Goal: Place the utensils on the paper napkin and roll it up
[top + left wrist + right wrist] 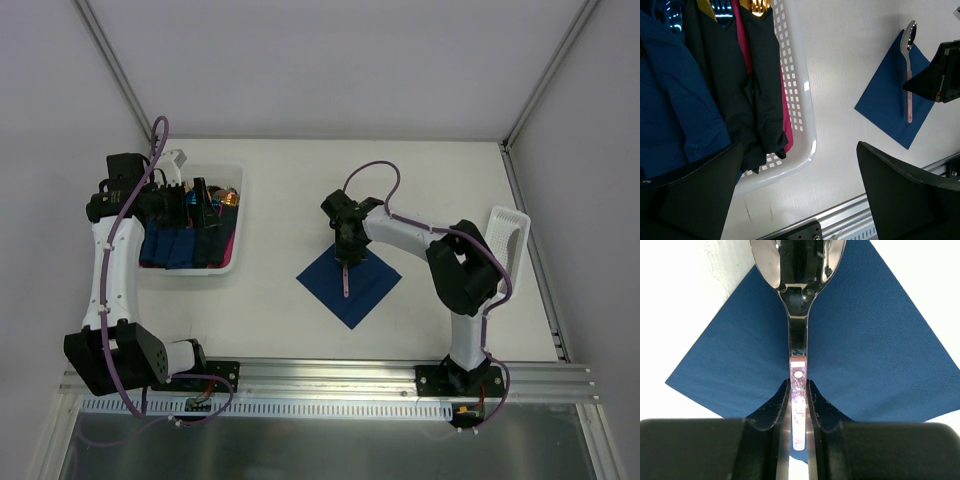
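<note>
1. Navy paper napkin (368,293): one. It's a thin flat square with a fine dimpled texture, lying as a diamond on the white tabletop (280,180) in front of your right arm.
2. Spoon (798,340): one. It has a mirror-polished metal bowl and neck and a pinkish handle with a small round hole. It runs along the napkin's diagonal, with the bowl at the far corner, partly past the edge. Can't tell if it's fully resting on the paper.
3. Right gripper (798,387): narrow, with the black fingers against both sides of the spoon handle, low over the napkin.
4. Left gripper (800,145): wide, with nothing between the fingers, above the basket's near edge.
5. Basket (800,100): one, at left, well apart from the napkin. It's white perforated plastic with rounded corners. It holds soft bundles (670,100) in dark blue, black and one magenta, with copper-gold heads (231,198) at the far end. Bundle count unclear.
</note>
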{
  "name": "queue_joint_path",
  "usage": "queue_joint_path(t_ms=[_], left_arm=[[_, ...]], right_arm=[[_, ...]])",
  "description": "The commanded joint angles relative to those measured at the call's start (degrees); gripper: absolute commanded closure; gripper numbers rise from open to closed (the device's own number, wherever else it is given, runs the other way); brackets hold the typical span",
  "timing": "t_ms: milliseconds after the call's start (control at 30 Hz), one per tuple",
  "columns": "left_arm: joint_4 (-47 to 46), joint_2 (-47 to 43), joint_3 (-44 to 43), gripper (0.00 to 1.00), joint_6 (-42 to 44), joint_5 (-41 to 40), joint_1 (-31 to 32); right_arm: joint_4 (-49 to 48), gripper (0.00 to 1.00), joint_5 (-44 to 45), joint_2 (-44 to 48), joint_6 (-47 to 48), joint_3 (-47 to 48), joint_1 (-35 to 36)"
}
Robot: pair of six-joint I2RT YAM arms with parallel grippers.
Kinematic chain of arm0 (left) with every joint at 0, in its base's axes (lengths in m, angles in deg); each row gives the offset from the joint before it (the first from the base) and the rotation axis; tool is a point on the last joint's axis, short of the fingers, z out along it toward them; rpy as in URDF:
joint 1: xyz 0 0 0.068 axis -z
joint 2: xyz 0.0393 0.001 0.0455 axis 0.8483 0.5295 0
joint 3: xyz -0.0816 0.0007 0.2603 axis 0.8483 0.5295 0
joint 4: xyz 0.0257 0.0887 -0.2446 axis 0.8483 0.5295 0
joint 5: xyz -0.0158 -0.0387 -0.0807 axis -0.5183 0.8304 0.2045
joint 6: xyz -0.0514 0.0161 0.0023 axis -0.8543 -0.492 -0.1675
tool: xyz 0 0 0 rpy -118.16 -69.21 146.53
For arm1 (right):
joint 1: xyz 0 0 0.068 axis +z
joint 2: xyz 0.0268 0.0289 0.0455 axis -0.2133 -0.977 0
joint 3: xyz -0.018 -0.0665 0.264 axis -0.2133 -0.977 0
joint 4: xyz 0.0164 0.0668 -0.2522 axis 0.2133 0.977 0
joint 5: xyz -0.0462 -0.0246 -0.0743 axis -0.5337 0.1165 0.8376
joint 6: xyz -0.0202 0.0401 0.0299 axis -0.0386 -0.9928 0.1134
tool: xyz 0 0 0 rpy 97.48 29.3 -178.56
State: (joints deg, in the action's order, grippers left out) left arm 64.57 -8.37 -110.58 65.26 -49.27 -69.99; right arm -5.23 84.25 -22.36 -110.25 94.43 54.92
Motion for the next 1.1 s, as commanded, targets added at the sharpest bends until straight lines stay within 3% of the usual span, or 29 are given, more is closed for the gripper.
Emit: queue_joint_path(t_ms=[0,300,900,1067], left_arm=[[-0.04,-0.71,-0.44,0.01,0.68,-0.38,0.28],[-0.04,-0.35,-0.44,0.01,0.42,-0.02,0.36],[-0.04,-0.53,-0.35,0.01,0.33,-0.02,0.28],[-0.04,-0.79,-0.35,0.01,0.59,-0.02,0.28]], right_arm=[[-0.16,1.00,1.23,0.25,0.59,-0.18,-0.16],[-0.34,0.99,1.32,-0.80,0.59,-0.35,-0.16],[-1.22,0.83,0.88,-1.07,0.15,-1.85,-0.16],[-1.39,0.69,0.44,0.25,-0.20,-1.67,-0.07]])
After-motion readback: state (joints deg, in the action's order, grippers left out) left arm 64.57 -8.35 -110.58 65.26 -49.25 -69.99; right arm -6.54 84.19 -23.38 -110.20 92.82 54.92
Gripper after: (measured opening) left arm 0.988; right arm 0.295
